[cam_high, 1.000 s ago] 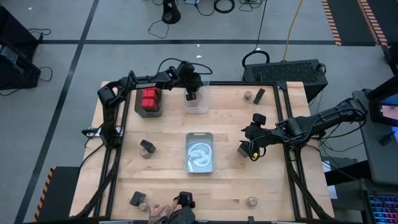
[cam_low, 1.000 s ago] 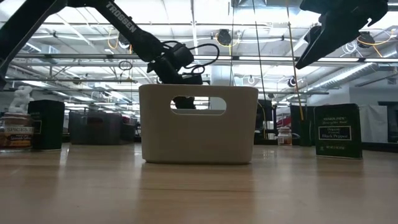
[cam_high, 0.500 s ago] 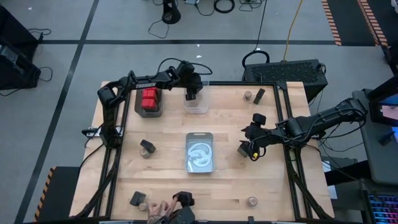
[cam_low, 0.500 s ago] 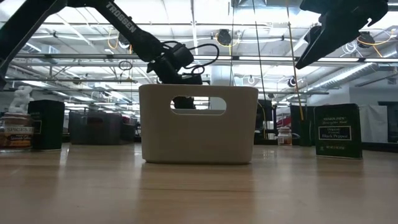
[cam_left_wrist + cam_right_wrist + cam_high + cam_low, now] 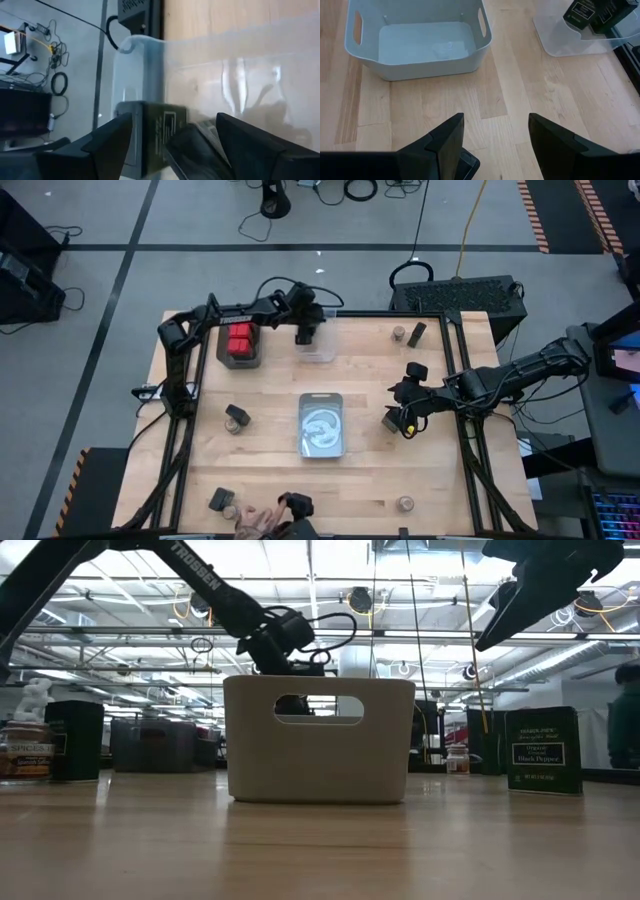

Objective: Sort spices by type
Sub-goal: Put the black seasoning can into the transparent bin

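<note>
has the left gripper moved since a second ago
Yes, slightly. In the high view the left gripper is still over the clear bin.

A pale handled bin (image 5: pixel 322 424) sits mid-tabletop (image 5: pixel 270 470), open side up, a handle slot in each short wall. A clear plastic bin (image 5: pixel 318 348) stands near the far edge, beside a dark tray (image 5: pixel 240 361). Cables (image 5: pixel 352 190) lie on the floor beyond.

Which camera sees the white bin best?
The right wrist view: the white bin shows its inside and both handle holes. The low view shows one wall only. The high view shows it small, from above. The left wrist view shows nothing of it.
</note>
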Controlling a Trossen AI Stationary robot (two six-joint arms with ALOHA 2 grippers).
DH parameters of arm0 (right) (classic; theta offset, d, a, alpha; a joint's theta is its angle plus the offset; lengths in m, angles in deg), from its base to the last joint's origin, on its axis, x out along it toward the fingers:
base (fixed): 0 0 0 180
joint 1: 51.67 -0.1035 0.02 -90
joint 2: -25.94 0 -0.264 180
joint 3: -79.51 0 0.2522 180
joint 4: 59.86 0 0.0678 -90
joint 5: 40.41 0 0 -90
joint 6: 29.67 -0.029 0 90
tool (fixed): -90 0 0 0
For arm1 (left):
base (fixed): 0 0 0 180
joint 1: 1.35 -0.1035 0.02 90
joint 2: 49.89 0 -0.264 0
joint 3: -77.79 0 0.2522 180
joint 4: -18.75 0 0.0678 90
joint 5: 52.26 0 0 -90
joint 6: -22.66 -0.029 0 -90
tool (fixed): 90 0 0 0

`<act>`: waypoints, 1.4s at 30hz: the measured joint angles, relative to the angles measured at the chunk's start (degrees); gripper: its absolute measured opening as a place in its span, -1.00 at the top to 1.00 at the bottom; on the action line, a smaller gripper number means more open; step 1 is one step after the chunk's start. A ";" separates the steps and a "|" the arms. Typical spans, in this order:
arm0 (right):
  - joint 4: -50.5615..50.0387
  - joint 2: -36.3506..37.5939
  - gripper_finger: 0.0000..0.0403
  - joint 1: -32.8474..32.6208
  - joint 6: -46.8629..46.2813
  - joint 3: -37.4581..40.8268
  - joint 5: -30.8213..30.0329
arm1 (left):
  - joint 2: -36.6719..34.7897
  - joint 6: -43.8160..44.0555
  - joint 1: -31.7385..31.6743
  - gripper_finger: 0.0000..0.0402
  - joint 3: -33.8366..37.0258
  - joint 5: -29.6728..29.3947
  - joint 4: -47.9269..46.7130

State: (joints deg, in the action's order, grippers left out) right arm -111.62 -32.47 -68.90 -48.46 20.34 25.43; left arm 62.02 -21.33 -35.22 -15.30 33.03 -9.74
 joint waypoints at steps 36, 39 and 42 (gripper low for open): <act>0.07 0.00 -0.02 0.00 0.35 0.00 -0.07 | -4.45 0.15 3.64 0.95 -0.02 4.48 -12.67; 0.07 0.00 -0.02 0.00 0.35 0.00 -0.07 | -3.84 0.15 3.64 0.95 -0.04 4.48 -13.06; 0.07 0.00 -0.02 0.00 0.35 0.00 -0.07 | -3.02 0.15 3.64 0.95 0.02 4.47 -14.63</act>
State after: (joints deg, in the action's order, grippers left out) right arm -111.55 -32.47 -68.90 -48.11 20.34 25.36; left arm 59.00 -21.18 -31.59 -15.28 37.50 -24.36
